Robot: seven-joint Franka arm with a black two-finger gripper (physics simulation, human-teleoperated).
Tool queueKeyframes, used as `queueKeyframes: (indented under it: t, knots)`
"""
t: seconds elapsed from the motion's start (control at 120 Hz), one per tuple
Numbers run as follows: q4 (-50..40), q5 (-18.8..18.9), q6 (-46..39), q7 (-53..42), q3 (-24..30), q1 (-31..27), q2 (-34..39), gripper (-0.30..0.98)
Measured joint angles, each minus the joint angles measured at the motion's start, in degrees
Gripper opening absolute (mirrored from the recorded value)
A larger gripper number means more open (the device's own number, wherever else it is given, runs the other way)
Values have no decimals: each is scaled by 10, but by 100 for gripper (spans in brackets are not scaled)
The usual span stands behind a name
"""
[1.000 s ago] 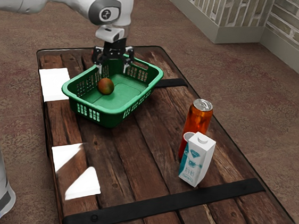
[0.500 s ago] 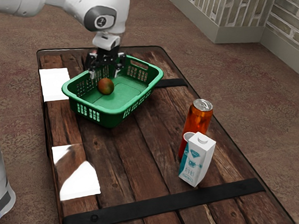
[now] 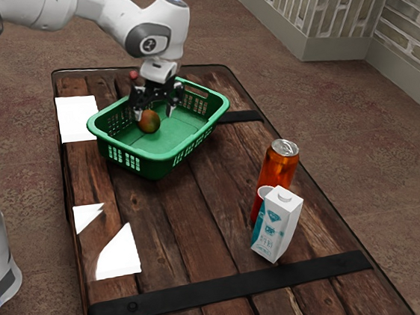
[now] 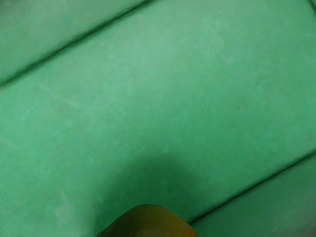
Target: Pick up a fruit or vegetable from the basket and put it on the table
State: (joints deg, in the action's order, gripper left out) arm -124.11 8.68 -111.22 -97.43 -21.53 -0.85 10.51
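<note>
Gripper (image 3: pixel 154 113) is spread wide above bskt (image 3: pixel 158 162) floor; orange-brown fruit (image 3: pixel 149 122) is seen just under it. Can (image 3: pixel 276 167) & carton (image 3: pixel 279 229) are placed well apart from it.

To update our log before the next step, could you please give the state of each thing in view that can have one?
Gripper, open
Green basket, upright, open-topped, holding the fruit
Fruit, inside the basket, not gripped
Orange can, upright
Red cup, upright, partly hidden
Carton, upright, cap on
</note>
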Motion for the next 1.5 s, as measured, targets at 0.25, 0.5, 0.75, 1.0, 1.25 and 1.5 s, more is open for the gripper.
queueKeyframes:
  t: [0.25, 0.5, 0.75, 1.0, 1.25, 1.5]
  knots:
    - [0, -1, -16, 9, -38, 4, -8, 68]
    - [-3, -1, -19, 13, -44, 14, -9, 68]
    - [-6, -1, -21, 15, -44, 16, -12, 68]
    - [-11, 0, -22, 17, -44, 16, -13, 68]
    - [-21, 2, -24, 18, -44, 15, -20, 68]
    - [-21, 2, -25, 19, -44, 15, -27, 64]
